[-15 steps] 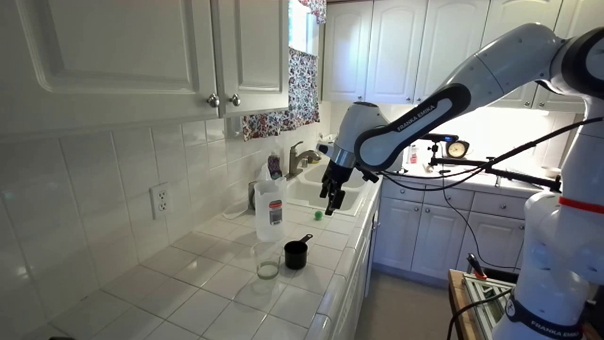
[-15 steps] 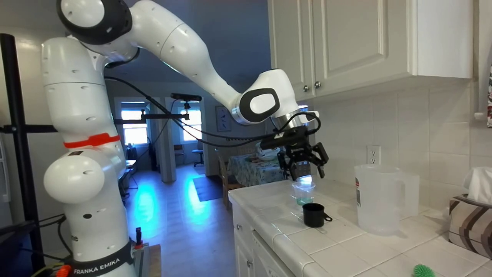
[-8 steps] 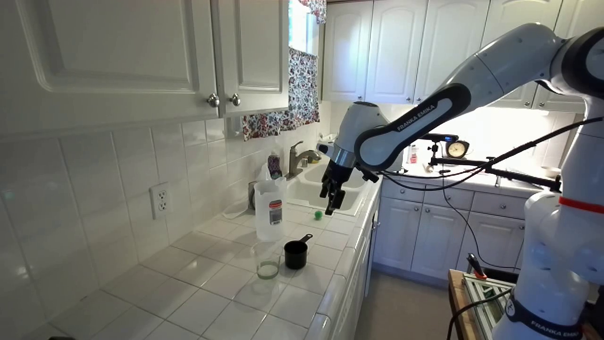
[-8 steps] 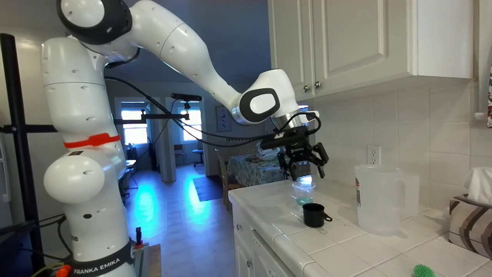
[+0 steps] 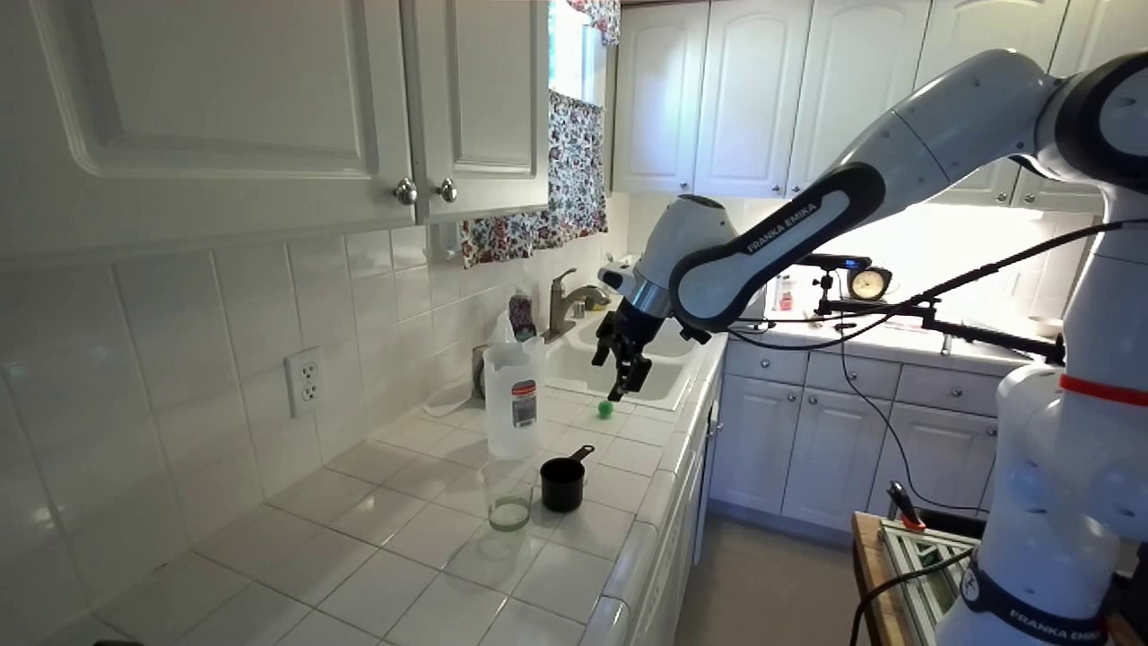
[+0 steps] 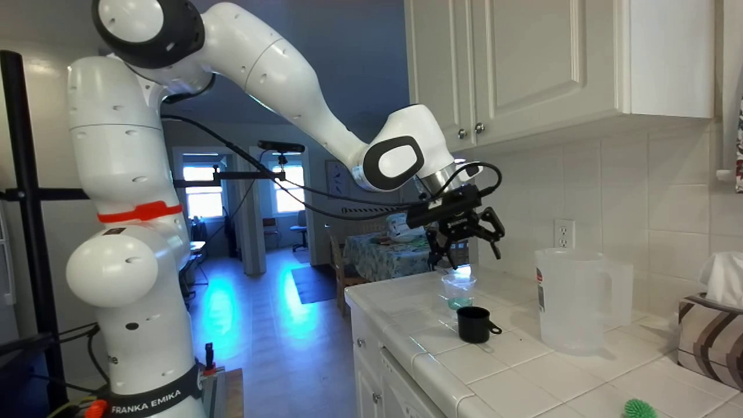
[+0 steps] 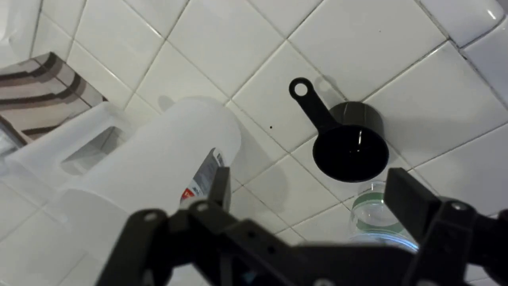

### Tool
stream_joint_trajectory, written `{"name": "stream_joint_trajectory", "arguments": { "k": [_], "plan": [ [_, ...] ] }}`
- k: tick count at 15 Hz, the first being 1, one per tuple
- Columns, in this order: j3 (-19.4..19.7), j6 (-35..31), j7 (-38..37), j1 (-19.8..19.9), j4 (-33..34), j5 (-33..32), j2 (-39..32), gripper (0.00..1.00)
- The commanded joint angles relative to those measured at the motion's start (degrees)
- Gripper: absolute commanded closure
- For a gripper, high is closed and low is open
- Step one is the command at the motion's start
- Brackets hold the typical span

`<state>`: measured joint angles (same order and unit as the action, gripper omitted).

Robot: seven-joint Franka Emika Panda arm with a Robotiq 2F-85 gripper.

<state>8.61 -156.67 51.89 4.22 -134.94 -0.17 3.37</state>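
1. The gripper (image 7: 311, 183) hangs at a slant above the tiled counter (image 5: 386, 574); its fingers (image 7: 412, 198) stand wide apart, clear of the things below;
2. the black measuring cup (image 5: 562, 486) stands upright on the counter; in an exterior view it sits nearer than the gripper, its handle pointing far and slightly right; in the wrist view it shows beyond the gap between the fingers;
3. the clear cup (image 5: 508, 504), greenish at its base, stands upright just left of the measuring cup and slightly nearer, in an exterior view;
4. the white pitcher (image 5: 502, 422), upright with a red and grey label, stands to the left and farther in that same view;
5. the green ball (image 5: 605, 409) lies farther still, on the near side of the sink (image 5: 574, 368);
6. in an exterior view the striped tissue box (image 6: 711, 342) stands right of the pitcher and nearer.
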Motion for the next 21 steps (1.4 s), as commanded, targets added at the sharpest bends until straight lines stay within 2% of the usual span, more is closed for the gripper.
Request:
{"name": "stream_joint_trajectory", "arguments": {
  "k": [1, 4, 11, 21],
  "plan": [
    [1.26, -1.61, 14.89, -2.94, 0.55, 10.09, -1.68, 0.00],
    [1.28, 3.25, 26.35, -2.48, 2.31, 18.07, -3.28, 0.00],
    [0.51, 7.93, 27.95, 3.03, 6.91, 9.23, -8.90, 0.00],
    [-4.51, 8.66, 35.11, 4.77, 12.14, 8.16, -16.62, 0.00]
  ]
}}
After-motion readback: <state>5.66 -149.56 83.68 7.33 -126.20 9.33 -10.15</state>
